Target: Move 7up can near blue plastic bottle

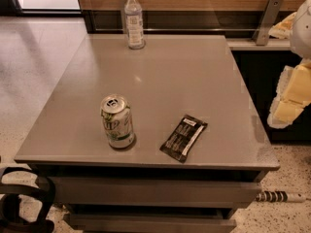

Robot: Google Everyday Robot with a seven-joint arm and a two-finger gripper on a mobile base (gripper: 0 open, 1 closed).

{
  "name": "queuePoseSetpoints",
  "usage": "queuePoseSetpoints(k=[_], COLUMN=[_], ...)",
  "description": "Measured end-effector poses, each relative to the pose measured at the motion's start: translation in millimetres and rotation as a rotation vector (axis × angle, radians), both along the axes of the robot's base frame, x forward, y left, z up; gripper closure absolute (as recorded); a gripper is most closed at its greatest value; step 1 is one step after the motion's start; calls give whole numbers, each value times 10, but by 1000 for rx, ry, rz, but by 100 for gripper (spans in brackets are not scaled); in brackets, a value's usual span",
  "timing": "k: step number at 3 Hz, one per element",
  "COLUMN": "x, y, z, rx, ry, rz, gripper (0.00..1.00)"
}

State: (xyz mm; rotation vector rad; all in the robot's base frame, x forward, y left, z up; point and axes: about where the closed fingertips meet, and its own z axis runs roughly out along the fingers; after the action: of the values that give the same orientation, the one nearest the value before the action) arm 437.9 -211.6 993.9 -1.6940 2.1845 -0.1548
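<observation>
The 7up can [117, 121] stands upright near the front left of the grey table [184, 76], white-and-green label, silver top with pull tab. The blue plastic bottle [134, 20], clear with a white cap and pale label, stands upright at the table's far edge, left of centre, well behind the can. My gripper [290, 98] shows as a white and pale yellow shape at the right edge of the view, beyond the table's right side, far from both can and bottle and holding nothing that I can see.
A flat black snack packet [183, 137] lies near the front edge, right of the can. A wooden wall panel and a metal bracket [266, 21] stand behind the table. Dark curved bars [24, 198] sit at the lower left. Drawers are below the tabletop.
</observation>
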Motion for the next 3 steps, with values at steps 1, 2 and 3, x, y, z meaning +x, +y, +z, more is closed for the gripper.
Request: queuePoseSetpoints(k=[1, 2, 3], x=[0, 5, 11], y=[0, 23, 157], z=[1, 7, -111], rx=[0, 49, 205], ry=[0, -1, 25], rz=[0, 18, 37], gripper=[0, 0, 0])
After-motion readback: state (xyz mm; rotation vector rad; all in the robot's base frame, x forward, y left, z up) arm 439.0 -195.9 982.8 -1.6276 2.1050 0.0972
